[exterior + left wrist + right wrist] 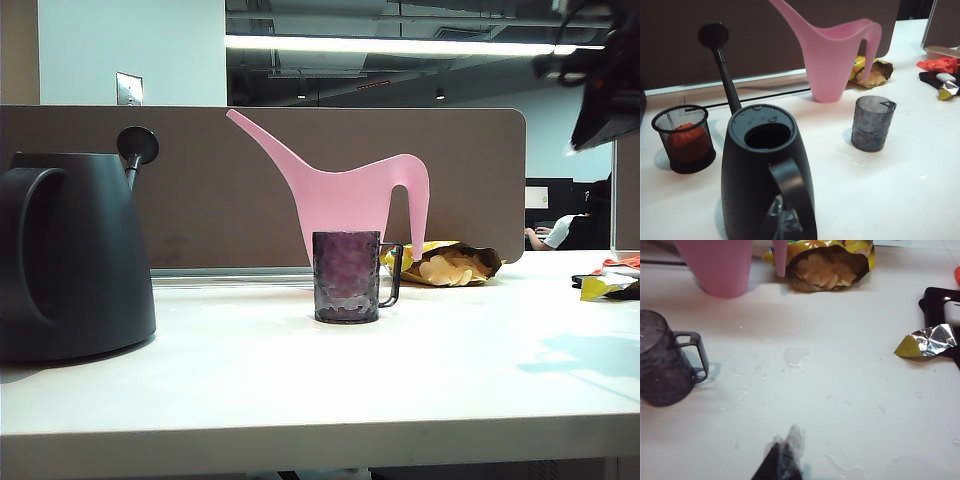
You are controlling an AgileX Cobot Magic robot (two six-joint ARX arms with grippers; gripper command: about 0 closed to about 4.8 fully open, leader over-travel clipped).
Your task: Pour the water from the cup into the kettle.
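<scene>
The cup [347,277], a dimpled purplish-grey glass mug with a thin dark handle, stands upright mid-table; it also shows as the cup [871,123] and the cup [662,365]. The black kettle [70,260] sits at the far left with its lid off and its knob [137,145] on a thin stem. My left gripper [783,220] hovers in front of the kettle [765,170], its tips together, clear of the dark handle. My right gripper [787,452] is shut and empty above the wet tabletop, well to the right of the cup's handle. The right arm [600,80] hangs high at the right.
A pink watering can [350,190] stands behind the cup, beside an open bag of chips [450,265]. A black mesh pot [685,137] holding something orange-red sits beyond the kettle. A foil wrapper [927,342] and a black device [940,305] lie at the right. Water drops [795,356] dot the table.
</scene>
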